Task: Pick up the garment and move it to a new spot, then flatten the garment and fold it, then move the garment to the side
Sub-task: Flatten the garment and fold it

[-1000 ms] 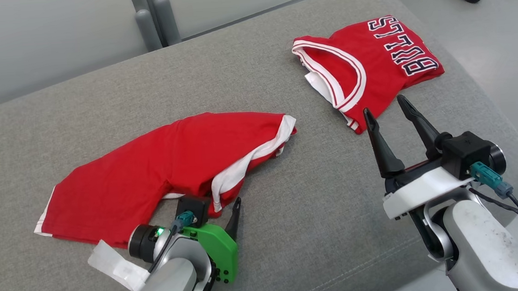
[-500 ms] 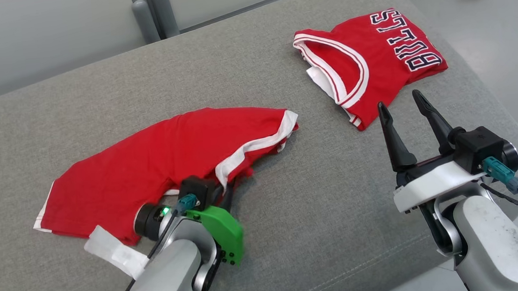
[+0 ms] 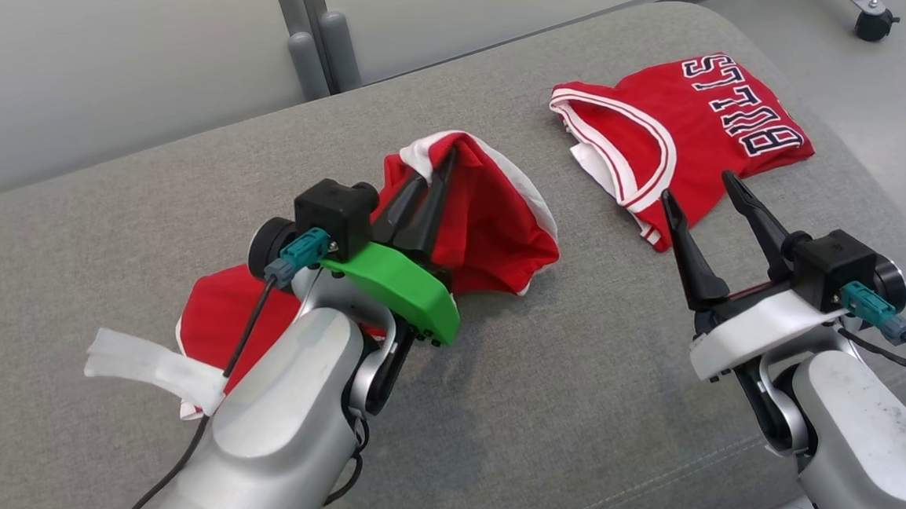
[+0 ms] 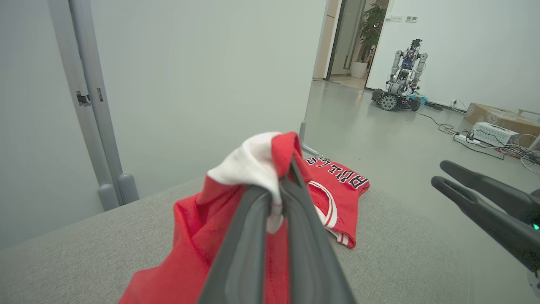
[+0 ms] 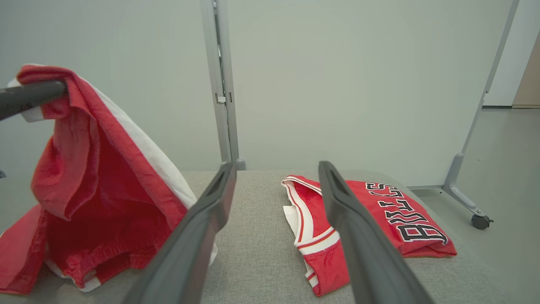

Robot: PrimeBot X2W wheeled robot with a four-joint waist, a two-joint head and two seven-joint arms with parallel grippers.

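Grey woven fabric covers the worktop, whose far edge runs along a pale partition with grey posts and whose right edge rounds off just beyond the jersey. At the far left a white strip lies by the left forearm; whether it is tape or cloth cannot be told. The left end effector has its two fingers pressed together on a white-trimmed fold of the red shorts and holds that fold raised above the surface. The rest of the shorts hangs from the pinch and trails down to the worktop, so the long axis slopes from a low end at the left, resting on the fabric, to a peak at the fingertips further right. The forearm and its green bracket cover the near middle of the shorts, so their full outline is hidden.

A narrow bare strip separates the shorts from the folded red Bulls jersey, which lies flat near the right edge, its lettering sideways in the head view. The widest bare room is the near part of the worktop, between the two arms. The right end effector has its fingers spread apart and empty, near the jersey's near corner; it does not touch the jersey. Beyond, a caster stands on the floor.
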